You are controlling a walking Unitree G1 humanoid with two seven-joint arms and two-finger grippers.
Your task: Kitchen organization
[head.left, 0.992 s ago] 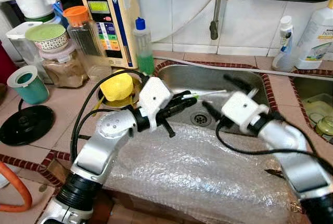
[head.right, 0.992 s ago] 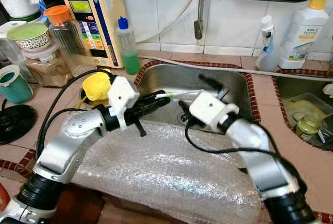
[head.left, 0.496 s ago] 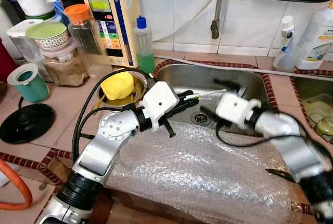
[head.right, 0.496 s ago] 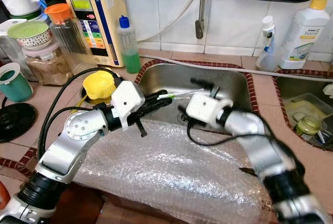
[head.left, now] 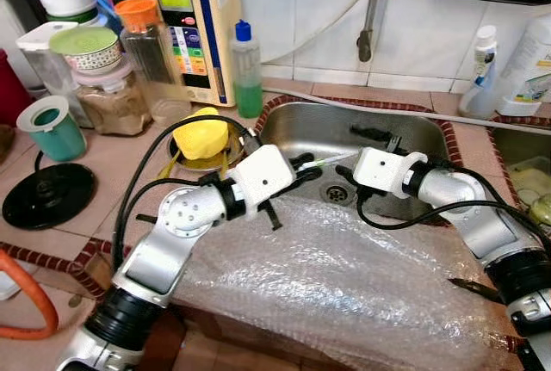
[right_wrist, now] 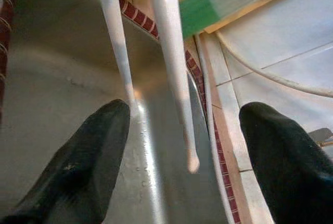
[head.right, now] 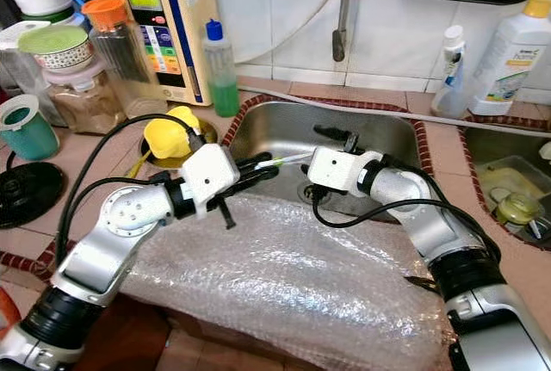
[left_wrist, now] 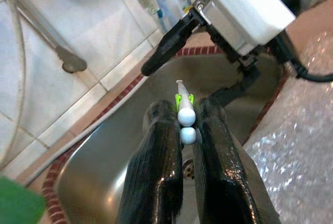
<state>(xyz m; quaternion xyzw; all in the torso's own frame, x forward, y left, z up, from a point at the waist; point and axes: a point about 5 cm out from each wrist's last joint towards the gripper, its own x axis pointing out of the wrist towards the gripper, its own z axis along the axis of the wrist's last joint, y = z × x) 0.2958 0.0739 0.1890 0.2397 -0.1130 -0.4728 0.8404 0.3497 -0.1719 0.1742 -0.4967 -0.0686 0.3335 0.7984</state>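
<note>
**Chopstick handoff over the sink, almost there**

Since a second ago the right gripper [head.left: 362,152] has swung in closer, so its wide-open fingers [right_wrist: 88,167] now straddle the tips of the white chopsticks [left_wrist: 185,114]. Left gripper [left_wrist: 186,130] is clamped tight on the pair near their green-banded end, holding them roughly level above the steel sink [head.left: 405,126] with the free ends pointing at the other arm. Looks like a deliberate handoff pose to me. Bubble wrap [head.left: 344,285] covers the counter edge under both arms, probably padding. Right just needs to close.
</note>
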